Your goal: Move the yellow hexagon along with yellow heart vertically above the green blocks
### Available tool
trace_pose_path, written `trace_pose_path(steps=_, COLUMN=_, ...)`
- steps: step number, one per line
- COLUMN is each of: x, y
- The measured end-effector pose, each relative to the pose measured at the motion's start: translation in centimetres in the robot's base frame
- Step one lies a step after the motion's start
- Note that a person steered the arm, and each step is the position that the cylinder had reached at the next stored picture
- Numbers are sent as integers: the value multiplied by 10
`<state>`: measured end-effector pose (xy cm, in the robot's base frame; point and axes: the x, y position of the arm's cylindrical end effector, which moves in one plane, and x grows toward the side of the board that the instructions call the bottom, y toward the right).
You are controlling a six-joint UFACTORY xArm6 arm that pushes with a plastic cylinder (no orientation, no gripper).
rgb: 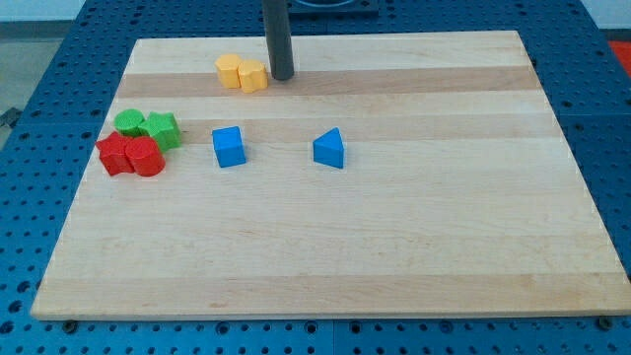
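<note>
My tip (282, 76), the lower end of the straight dark rod, rests on the pale wooden tabletop (394, 247) near the view's top, just beside the right edge of the yellow pair and seemingly touching it. That pair is the small yellow hexagon block (230, 71) on the view's left and the small yellow heart block (253, 76) pressed against its right side; both sit close to the tabletop's far edge. Below them and further toward the view's left lie two green blocks touching each other, a rounded green block (129, 122) and a star-like green block (161, 128). Touching the greens from below are two red blocks, a star-like red block (115, 156) and a red cylinder (146, 157). To the view's right of these, well apart, stand a blue cube-like block (229, 147) and a blue triangular block (330, 149). The arm carries no jaws, only the rod. The tabletop lies on a blue perforated base (59, 59).
</note>
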<state>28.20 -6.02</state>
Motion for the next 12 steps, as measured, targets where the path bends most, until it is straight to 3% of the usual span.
trace_pose_path(steps=2, x=23, y=-1)
trace_pose_path(steps=4, x=-6, y=-34)
trace_pose_path(steps=7, x=21, y=-41)
trace_pose_path(steps=12, x=10, y=-118)
